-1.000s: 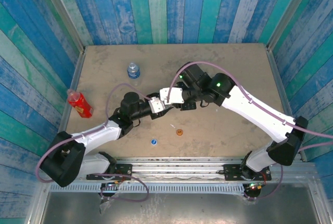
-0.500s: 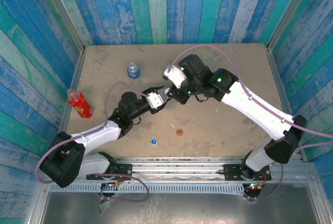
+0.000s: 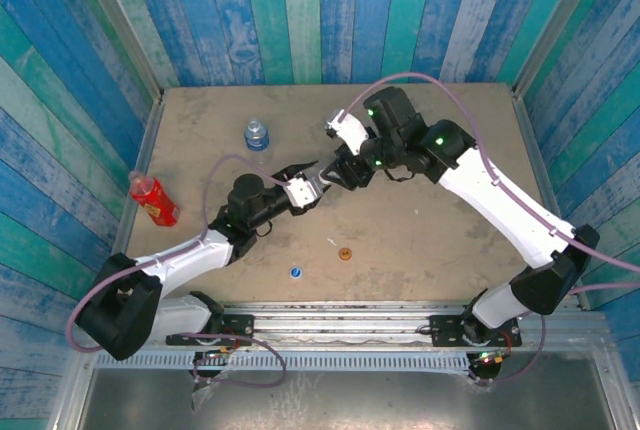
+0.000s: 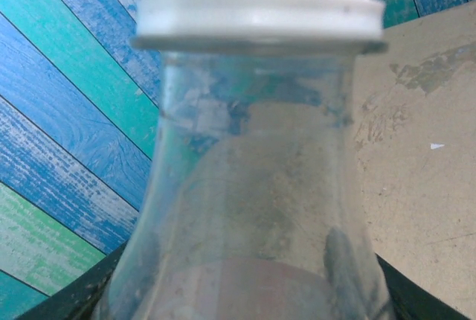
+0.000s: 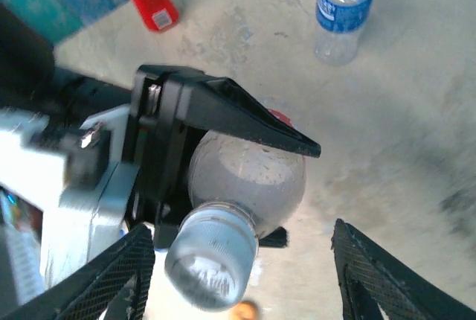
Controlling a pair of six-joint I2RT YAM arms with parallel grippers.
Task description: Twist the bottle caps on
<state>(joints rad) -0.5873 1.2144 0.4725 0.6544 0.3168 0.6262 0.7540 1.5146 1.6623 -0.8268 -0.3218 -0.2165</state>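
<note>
Nearest the arm bases a blue cap (image 3: pixel 296 272) lies on the bare table (image 3: pixel 450 140). An orange cap (image 3: pixel 346 254) lies a little farther in and to its right, the two clearly apart. Just beyond the orange cap is a thin white scrap (image 3: pixel 331 242).

Past these, over the middle of the table, the two claws meet tip to tip. The left claw (image 3: pixel 314 184) is closed around the body of a clear bottle (image 5: pixel 249 175). One black finger (image 5: pixel 245 115) lies across the bottle's shoulder and the other is tucked under it. The bottle's neck points toward the right arm, and a white cap (image 5: pixel 212 260) sits on that neck. How far the cap is turned down cannot be told. The left wrist view, close up, shows a white ring (image 4: pixel 256 18) around the neck above the clear shoulder.

The right claw (image 5: pixel 242 229) is spread wide, with its mesh-faced fingers on either side of the capped neck. It is not pressing the cap and has hold of nothing.

Off at the left edge a red bottle (image 3: pixel 153 198) rests beside the plank wall (image 3: pixel 60 130). Farther back a blue-label bottle (image 3: pixel 257 135) stands by itself, well apart from both claws
</note>
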